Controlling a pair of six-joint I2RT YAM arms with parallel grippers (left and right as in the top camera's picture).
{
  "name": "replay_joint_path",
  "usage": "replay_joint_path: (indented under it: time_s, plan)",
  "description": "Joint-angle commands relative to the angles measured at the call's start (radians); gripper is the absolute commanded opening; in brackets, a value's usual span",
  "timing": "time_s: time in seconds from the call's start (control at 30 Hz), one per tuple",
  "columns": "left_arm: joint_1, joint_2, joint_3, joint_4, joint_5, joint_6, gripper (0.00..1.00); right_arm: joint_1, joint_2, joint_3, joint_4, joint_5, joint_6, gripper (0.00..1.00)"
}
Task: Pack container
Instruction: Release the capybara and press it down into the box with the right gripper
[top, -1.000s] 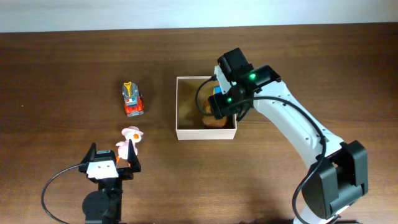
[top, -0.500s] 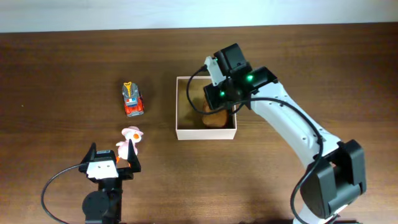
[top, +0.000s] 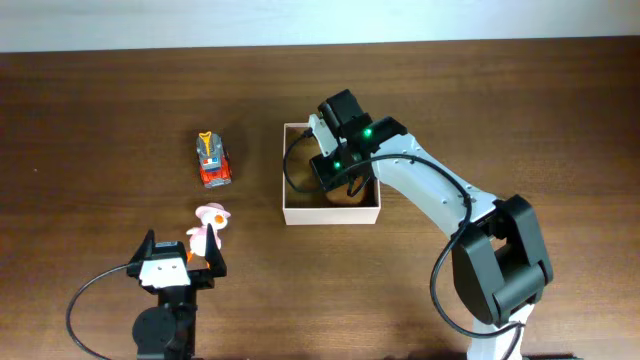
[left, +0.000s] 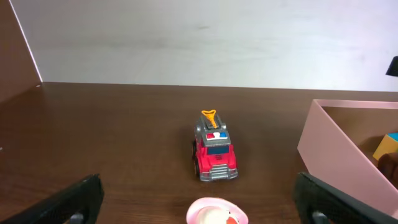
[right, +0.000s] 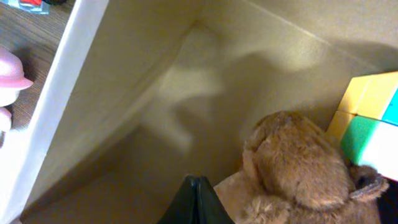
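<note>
Right end effector pressed together over container, beside brown plush toy, left end effector spread

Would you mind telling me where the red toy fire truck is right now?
In the overhead view the red toy fire truck stands on the table left of the container, outside it, with the pink-hatted figure just below it in frame.

Right gripper, left-front: bare container floor, free up to the wall.
Right gripper, right-front: brown plush, colored block just beyond.
Left gripper, ahead: pink-hatted toy, then red truck; open table on the left, container on the right.
</note>
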Motion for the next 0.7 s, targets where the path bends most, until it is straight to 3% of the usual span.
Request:
replay_joint_path:
  time_s: [0.0,0.37,0.67]
  plan:
    - [0.006,-0.008,-0.007,0.003,0.01,0.015,0.99,0.005,-0.002,-0.009,-0.002,-0.02,0.005,0.04]
    - [0.006,-0.008,-0.007,0.003,0.01,0.015,0.99,0.002,0.002,-0.009,-0.063,-0.007,-0.003,0.04]
    - [0.006,-0.008,-0.007,0.003,0.01,0.015,0.99,0.002,0.002,-0.008,-0.134,0.16,-0.029,0.04]
